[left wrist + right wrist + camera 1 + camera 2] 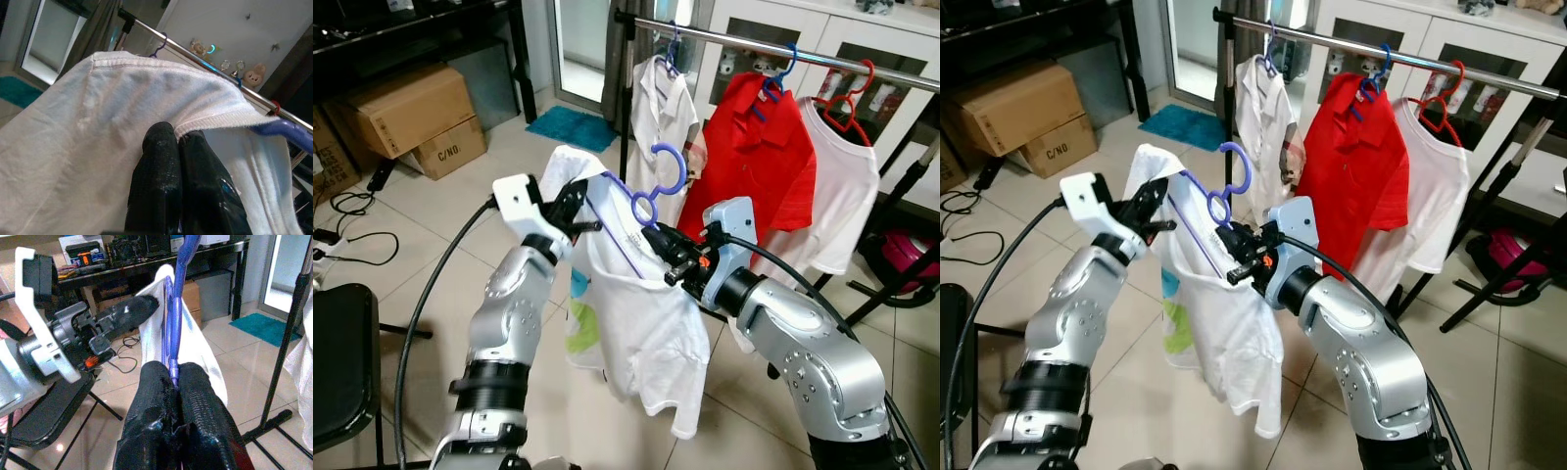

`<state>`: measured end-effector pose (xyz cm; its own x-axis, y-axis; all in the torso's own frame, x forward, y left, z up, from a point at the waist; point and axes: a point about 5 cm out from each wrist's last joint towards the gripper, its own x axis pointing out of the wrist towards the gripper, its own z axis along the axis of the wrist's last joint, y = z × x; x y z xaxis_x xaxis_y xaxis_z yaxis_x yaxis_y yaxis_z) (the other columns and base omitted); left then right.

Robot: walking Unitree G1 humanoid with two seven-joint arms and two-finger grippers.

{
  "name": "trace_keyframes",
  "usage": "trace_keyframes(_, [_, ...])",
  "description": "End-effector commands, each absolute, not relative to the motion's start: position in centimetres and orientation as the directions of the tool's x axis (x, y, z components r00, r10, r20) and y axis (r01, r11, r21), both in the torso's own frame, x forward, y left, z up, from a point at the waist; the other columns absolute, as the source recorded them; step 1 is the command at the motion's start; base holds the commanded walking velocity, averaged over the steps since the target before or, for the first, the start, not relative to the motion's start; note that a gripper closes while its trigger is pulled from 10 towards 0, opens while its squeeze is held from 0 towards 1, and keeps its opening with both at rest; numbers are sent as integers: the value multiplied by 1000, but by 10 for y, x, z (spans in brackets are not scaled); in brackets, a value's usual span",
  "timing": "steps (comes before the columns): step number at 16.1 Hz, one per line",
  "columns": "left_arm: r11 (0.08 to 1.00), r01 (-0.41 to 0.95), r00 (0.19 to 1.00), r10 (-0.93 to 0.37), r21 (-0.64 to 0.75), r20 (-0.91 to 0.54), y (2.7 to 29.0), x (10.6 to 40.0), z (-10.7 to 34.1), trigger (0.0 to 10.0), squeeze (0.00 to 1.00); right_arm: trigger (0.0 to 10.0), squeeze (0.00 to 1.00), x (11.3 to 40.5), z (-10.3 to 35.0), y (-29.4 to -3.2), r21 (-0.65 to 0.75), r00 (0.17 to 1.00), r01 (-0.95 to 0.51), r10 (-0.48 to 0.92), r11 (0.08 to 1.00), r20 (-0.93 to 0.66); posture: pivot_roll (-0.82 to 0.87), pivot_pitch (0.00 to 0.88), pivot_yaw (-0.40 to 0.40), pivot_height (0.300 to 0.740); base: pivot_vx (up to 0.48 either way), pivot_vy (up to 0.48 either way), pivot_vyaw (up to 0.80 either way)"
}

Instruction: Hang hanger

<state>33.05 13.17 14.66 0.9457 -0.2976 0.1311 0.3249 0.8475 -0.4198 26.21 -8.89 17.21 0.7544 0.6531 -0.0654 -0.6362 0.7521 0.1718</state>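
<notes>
hanger: purple plastic hanger (651, 201) in the centre of the left eye view, hook up and curling above the shirt, below and in front of the rail, not on it.
white t-shirt: white t-shirt (641, 323) draped on the hanger, hanging down to the lower middle of the frame, a green and blue print on its left side.
right gripper: right gripper (173, 374) with fingers pressed together on the hanger's purple bar, just right of centre in the left eye view.
left gripper: left gripper (177, 139) with fingers pinched tight on the shirt's hemmed edge at the shoulder, left of centre.
rail: metal clothes rail (744, 44) across the upper right of the frame.
other clothes: white shirt (661, 127), red polo shirt (754, 162) and white tee (837, 191) hang on the rail from their own hangers.
floor: pale tiles (421, 211); cardboard boxes (411, 117) at upper left, teal mat (570, 127) at upper centre.
chair: black chair (342, 367) at lower left.
</notes>
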Motion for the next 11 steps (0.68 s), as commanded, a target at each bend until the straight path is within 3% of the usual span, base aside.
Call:
trace_keyframes(1, [860,315,949,-301,-401,98,133,327,144,0,0,0,0,262,178,-89,168,762,-634,647,755,-33,-95,0,-5,740,0,0,0])
trace_keyframes(8, [850,303,948,-315,-432,45,125,313,135,0,0,0,0,262,176,-90,171,768,-625,640,761,-40,-94,0,-9,740,0,0,0])
trace_keyframes(11, [842,352,936,-326,-408,135,126,314,147,0,0,0,0,262,175,-92,159,771,-622,635,767,-48,-94,0,-7,740,0,0,0])
